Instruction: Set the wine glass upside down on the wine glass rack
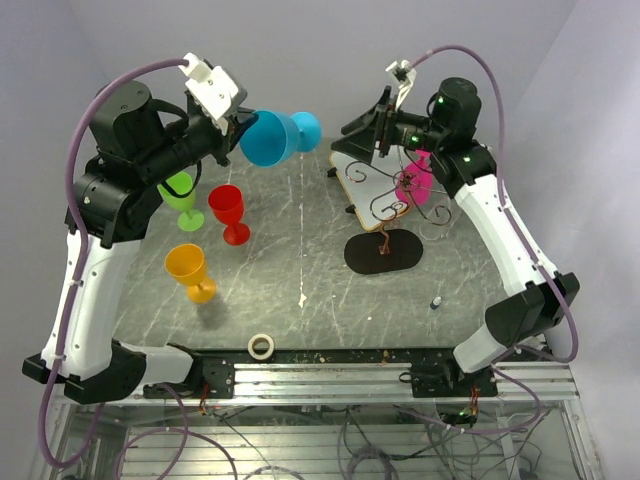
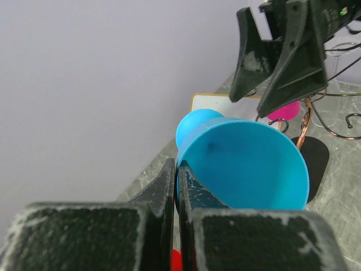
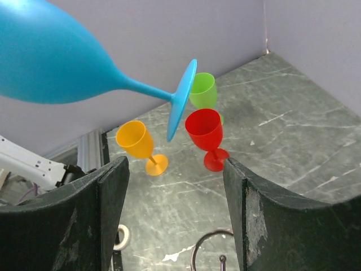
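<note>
A blue wine glass (image 1: 270,137) hangs sideways in the air at the table's back, its foot (image 1: 306,130) pointing right. My left gripper (image 1: 238,125) is shut on its rim; the left wrist view shows the fingertips (image 2: 192,178) pinching the bowl's edge (image 2: 248,164). My right gripper (image 1: 375,130) stands open just right of the foot, nothing between its fingers (image 3: 265,220), with the foot (image 3: 181,101) above and ahead of them. The wine glass rack (image 1: 384,252), dark wire with scroll arms, stands below with a pink glass (image 1: 415,185) hanging on it.
A green glass (image 1: 180,195), a red glass (image 1: 228,210) and an orange glass (image 1: 188,268) stand upright on the left. A white wood-rimmed board (image 1: 362,180) lies behind the rack. A tape roll (image 1: 262,346) sits at the near edge, with a small dark object (image 1: 437,301) right of centre.
</note>
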{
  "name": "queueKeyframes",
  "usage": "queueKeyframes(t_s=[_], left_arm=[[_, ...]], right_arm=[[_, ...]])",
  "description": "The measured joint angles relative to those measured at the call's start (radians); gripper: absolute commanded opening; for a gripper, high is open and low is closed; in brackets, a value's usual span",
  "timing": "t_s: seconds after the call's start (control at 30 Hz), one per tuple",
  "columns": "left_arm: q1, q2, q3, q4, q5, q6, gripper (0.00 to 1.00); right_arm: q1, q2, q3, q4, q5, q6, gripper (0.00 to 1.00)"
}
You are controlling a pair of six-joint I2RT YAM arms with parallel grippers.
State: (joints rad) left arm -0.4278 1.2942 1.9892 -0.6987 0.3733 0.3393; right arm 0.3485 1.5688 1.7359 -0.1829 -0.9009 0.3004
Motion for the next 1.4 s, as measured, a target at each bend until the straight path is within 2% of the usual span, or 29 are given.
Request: queueKeyframes(t_s=[0.2,0.5,0.7,0.97,1.17,1.4], left_arm=[[0.0,0.002,0.0,0.001,0.026,-0.004,0.07],[0.0,0.002,0.0,0.001,0.046,-0.003,0.07],[0.0,0.001,-0.005,0.002,0.054,-0.002,0.07],[0.001,-0.015,-0.026,0.019,0.057,0.002,0.07],[0.001,-0.025,-0.05,0.02,0.062,0.008,0.23],[0.001,-0.059,-0.113,0.014,0.08,0.019,0.45]], right_arm=[[0.063,0.062,0.036,-0.001,0.03,0.029,0.58],[0.087,0.097,0.048,0.016,0.047,0.07,0.33],[0.098,0.099,0.048,0.072,0.019,0.129,0.25],[0.098,0.108,0.048,0.097,0.021,0.164,0.0],[0.098,0.108,0.054,0.073,0.057,0.15,0.0],[0.087,0.107,0.1,0.003,0.112,0.046,0.0]])
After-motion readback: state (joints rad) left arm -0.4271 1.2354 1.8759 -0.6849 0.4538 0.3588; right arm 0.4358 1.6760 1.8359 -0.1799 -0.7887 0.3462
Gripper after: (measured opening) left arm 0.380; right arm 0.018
